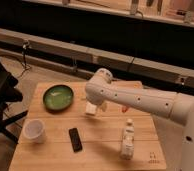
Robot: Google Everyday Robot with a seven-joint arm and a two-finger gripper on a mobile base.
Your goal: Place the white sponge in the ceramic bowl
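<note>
Broadly, a light wooden table (105,160) lies under the white robot arm (140,100) reaching over its middle. The glossy green ceramic bowl (58,97) sits far left. Just right of it, outside, the small whitish sponge block (91,109) lies on the table under the open gripper.

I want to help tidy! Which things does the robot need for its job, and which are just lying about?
Needed: white sponge, ceramic bowl, gripper above the sponge, beside the bowl.
Lying about: white cup, black remote, bottle.
</note>
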